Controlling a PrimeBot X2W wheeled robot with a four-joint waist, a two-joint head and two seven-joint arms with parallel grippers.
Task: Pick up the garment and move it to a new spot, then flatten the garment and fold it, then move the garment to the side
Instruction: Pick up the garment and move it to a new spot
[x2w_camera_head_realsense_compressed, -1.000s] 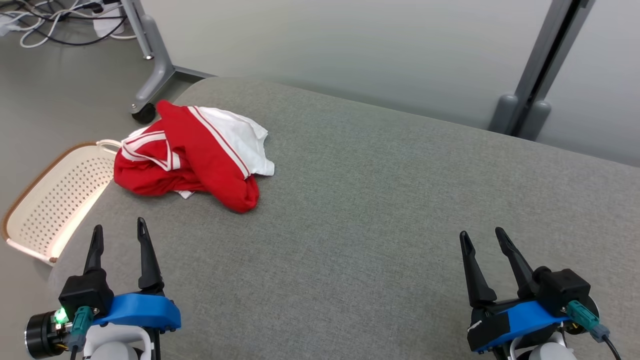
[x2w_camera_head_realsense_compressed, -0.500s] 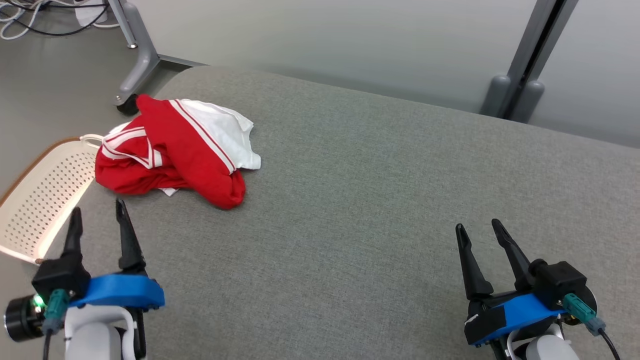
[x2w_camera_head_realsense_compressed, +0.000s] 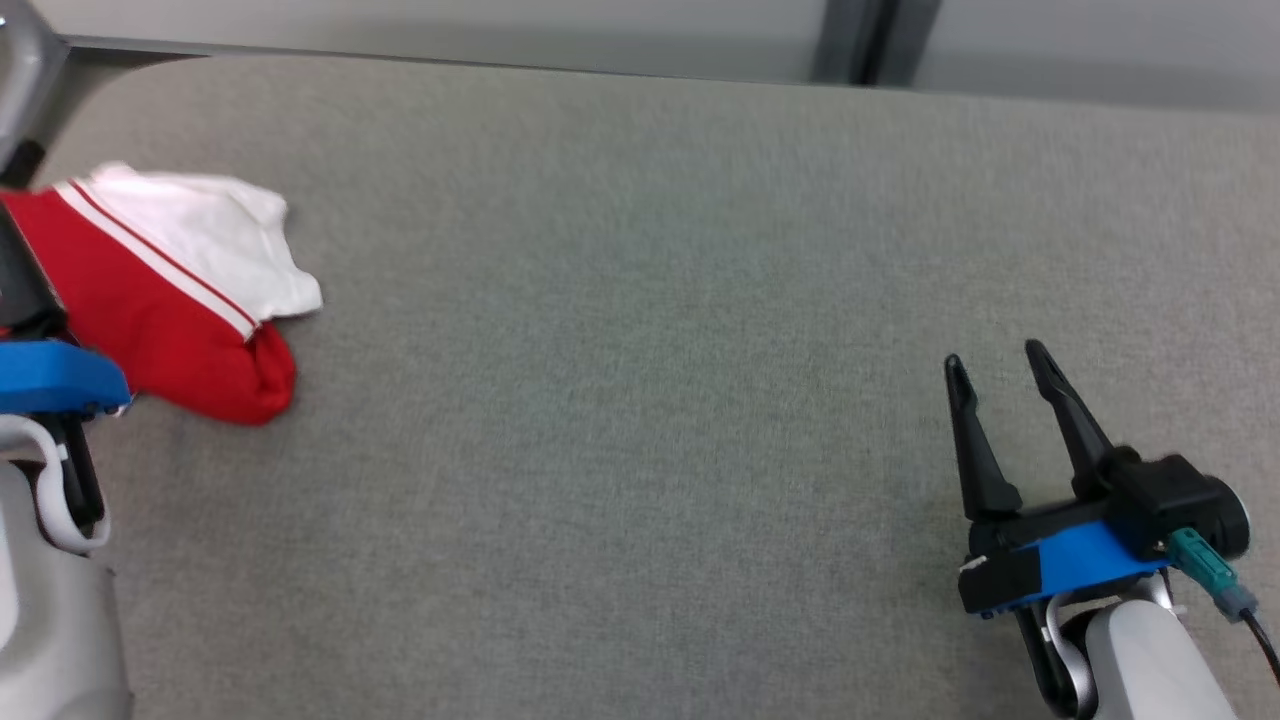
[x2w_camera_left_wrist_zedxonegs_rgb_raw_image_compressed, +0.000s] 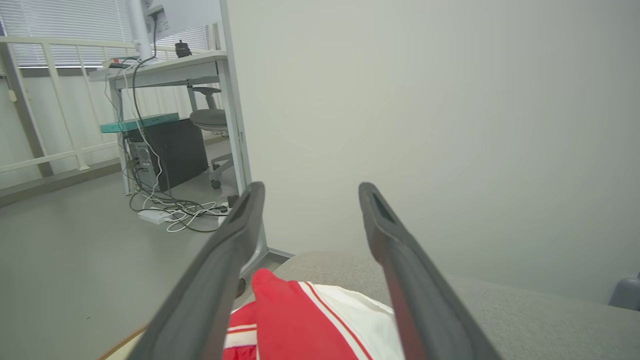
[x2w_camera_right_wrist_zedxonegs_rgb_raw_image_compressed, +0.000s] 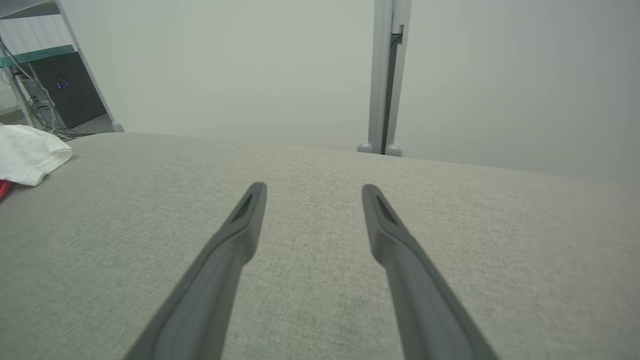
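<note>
The garment (x2w_camera_head_realsense_compressed: 170, 290), a crumpled red piece with white stripes and a white part, lies at the far left of the grey fabric table (x2w_camera_head_realsense_compressed: 640, 300). The blue wrist mount of my left arm (x2w_camera_head_realsense_compressed: 50, 378) sits against the garment's near left side. In the left wrist view my left gripper (x2w_camera_left_wrist_zedxonegs_rgb_raw_image_compressed: 311, 192) is open and raised, the garment (x2w_camera_left_wrist_zedxonegs_rgb_raw_image_compressed: 300, 320) lying below between its fingers without touching them. My right gripper (x2w_camera_head_realsense_compressed: 995, 360) hovers open over bare table at the right, far from the garment. In the right wrist view, my right gripper (x2w_camera_right_wrist_zedxonegs_rgb_raw_image_compressed: 313, 189) holds nothing, and the garment's white part (x2w_camera_right_wrist_zedxonegs_rgb_raw_image_compressed: 27, 152) shows at the far left.
A grey partition wall with an upright post (x2w_camera_right_wrist_zedxonegs_rgb_raw_image_compressed: 382, 75) runs behind the table. Left of the table are open floor, a desk (x2w_camera_left_wrist_zedxonegs_rgb_raw_image_compressed: 165, 70) with cables, a dark computer case (x2w_camera_left_wrist_zedxonegs_rgb_raw_image_compressed: 170, 150) and an office chair (x2w_camera_left_wrist_zedxonegs_rgb_raw_image_compressed: 210, 120). A grey foot of the partition wall stands by the garment.
The head camera has dipped and turned, putting the garment at the far left. My left arm has moved forward to the garment's near side. Both grippers stay open.
</note>
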